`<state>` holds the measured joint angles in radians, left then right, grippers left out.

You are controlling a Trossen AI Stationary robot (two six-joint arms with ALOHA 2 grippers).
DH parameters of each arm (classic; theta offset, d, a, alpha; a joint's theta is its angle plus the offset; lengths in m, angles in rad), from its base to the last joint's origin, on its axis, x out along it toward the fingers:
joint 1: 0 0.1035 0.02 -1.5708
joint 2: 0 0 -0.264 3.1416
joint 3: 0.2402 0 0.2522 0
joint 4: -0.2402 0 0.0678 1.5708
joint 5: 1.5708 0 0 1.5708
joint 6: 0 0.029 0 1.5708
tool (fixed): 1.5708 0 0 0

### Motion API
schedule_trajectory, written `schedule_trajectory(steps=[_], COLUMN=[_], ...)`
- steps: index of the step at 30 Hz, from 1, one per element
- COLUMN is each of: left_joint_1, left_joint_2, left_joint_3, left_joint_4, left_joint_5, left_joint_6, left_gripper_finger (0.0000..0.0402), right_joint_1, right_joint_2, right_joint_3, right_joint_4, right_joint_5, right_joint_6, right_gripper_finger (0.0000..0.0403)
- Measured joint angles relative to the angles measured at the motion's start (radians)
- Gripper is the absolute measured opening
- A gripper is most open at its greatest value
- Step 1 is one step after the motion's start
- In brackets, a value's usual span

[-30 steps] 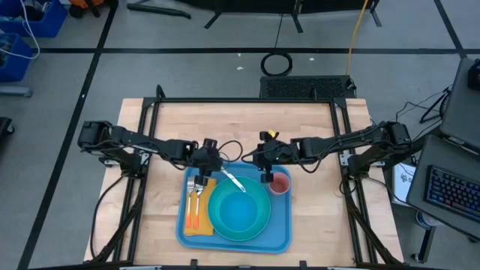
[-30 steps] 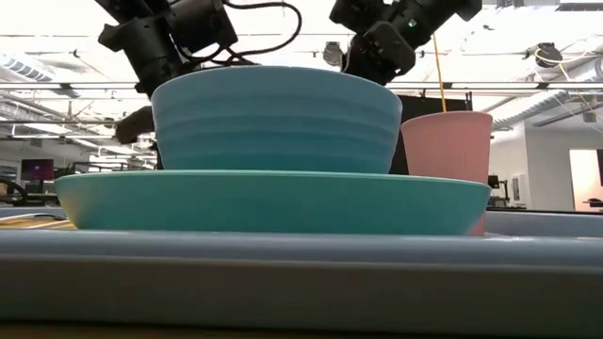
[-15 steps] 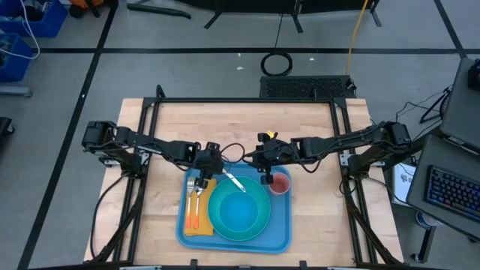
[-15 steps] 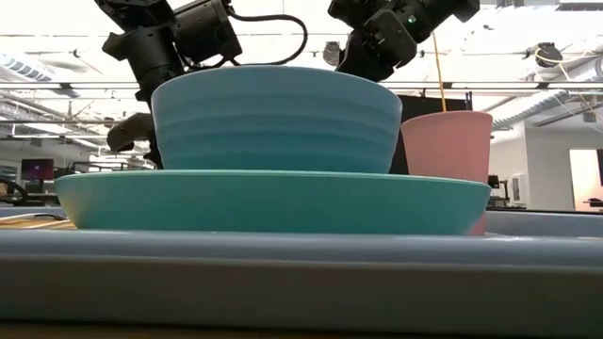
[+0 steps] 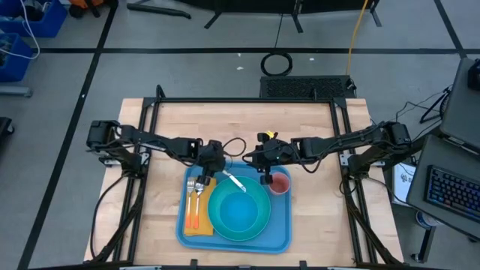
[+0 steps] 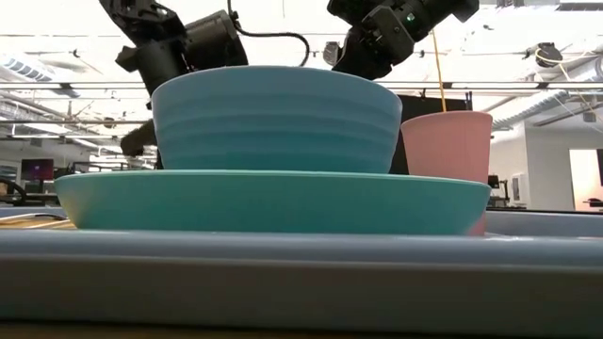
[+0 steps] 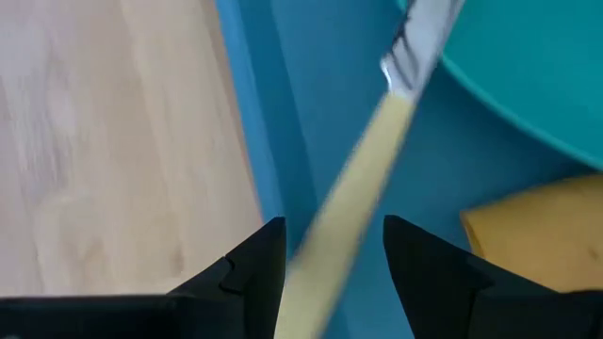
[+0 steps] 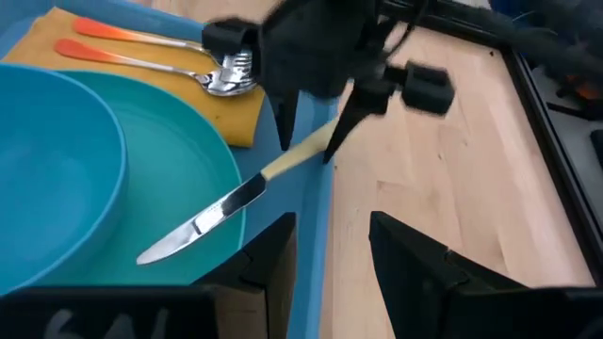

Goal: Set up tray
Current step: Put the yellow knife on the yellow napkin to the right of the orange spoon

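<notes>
Left wrist view is showing the left gripper [image 7: 325, 247] with its two dark fingers set narrowly either side of the pale yellow handle of a table knife [image 7: 363, 179]; contact with the handle can't be confirmed, so whether it's gripping is unclear. Right wrist view is showing the same left gripper [image 8: 306, 141] at the knife's handle end, with the knife [image 8: 221, 212] lying across the rim of the round turquoise plate [image 8: 174, 151], blade over the plate, handle reaching toward the tray's far edge. Right gripper [image 8: 330, 247] is hanging with fingers apart, holding nothing, near the tray's far edge, above the pink plastic cup [image 5: 280, 184] at the far right corner. The large flat medium-blue plastic tray [image 5: 281, 225] is sitting at the near middle of the wooden table [image 5: 315, 120]. On it the plate is carrying a turquoise bowl [image 5: 238, 212]. A yellow rectangular napkin [image 5: 197, 225] is lying along the tray's left side, carrying a fork [image 5: 190, 199] and spoon [image 5: 199, 199] with orange handles.
</notes>
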<state>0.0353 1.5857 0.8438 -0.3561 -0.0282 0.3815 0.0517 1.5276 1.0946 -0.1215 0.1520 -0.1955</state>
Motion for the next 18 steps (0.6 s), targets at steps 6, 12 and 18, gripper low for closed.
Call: schedule_trajectory(steps=[6, 12, 18], left_joint_1=[0.002, 0.002, 0.003], left_joint_2=[0.056, 0.061, 0.057], left_joint_3=[0.0, 0.005, 0.035], left_joint_4=[0.015, 0.013, -0.017], left_joint_5=[0.014, 0.009, 0.018], left_joint_6=[0.007, -0.018, -0.034], left_gripper_finger=[0.0184, 0.0181, 0.0091], right_joint_1=[0.0, 0.0, 0.0], right_joint_2=[0.0, 0.0, 0.0], right_joint_3=[0.0, 0.0, 0.0], right_joint_4=[0.005, 0.01, 0.015], right_joint_5=[0.0, 0.001, 0.002], right_joint_6=[-0.001, -0.005, -0.006], right_gripper_finger=[0.0125, 0.0125, 0.0125])
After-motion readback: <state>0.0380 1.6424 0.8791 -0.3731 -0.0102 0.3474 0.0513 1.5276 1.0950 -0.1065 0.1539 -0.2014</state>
